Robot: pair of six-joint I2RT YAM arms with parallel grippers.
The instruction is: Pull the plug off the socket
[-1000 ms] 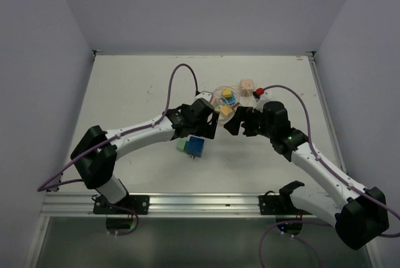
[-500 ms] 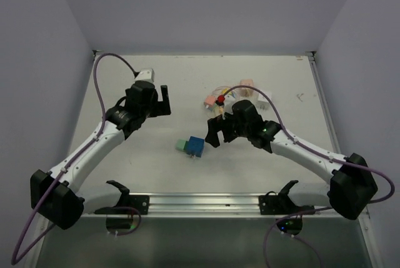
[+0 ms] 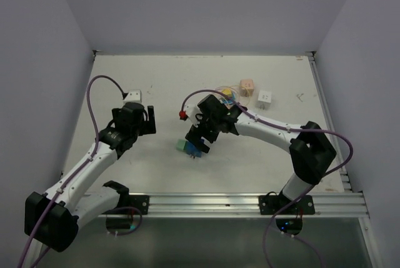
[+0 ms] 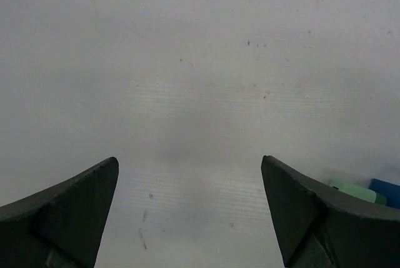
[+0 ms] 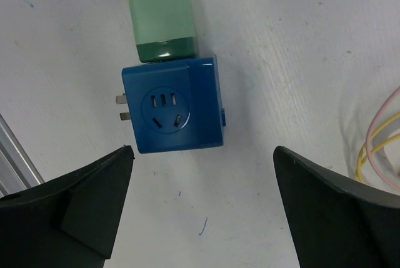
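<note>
Jaws spread, right gripper [image 5: 203,155] over socket [image 5: 172,105], plug [image 5: 162,24] attached

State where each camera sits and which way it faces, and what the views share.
Top external: fixed above and behind the bases, looking down at the table; both arms, left tool and right tool show.
Left wrist: on the left arm, facing mostly table; its fingers frame the bottom corners.
Right wrist: on the right arm, angled down over the blue socket with the green plug against one side; its fingers show below.
Shared: all three catch socket and plug, the left wrist only at its right edge.
</note>
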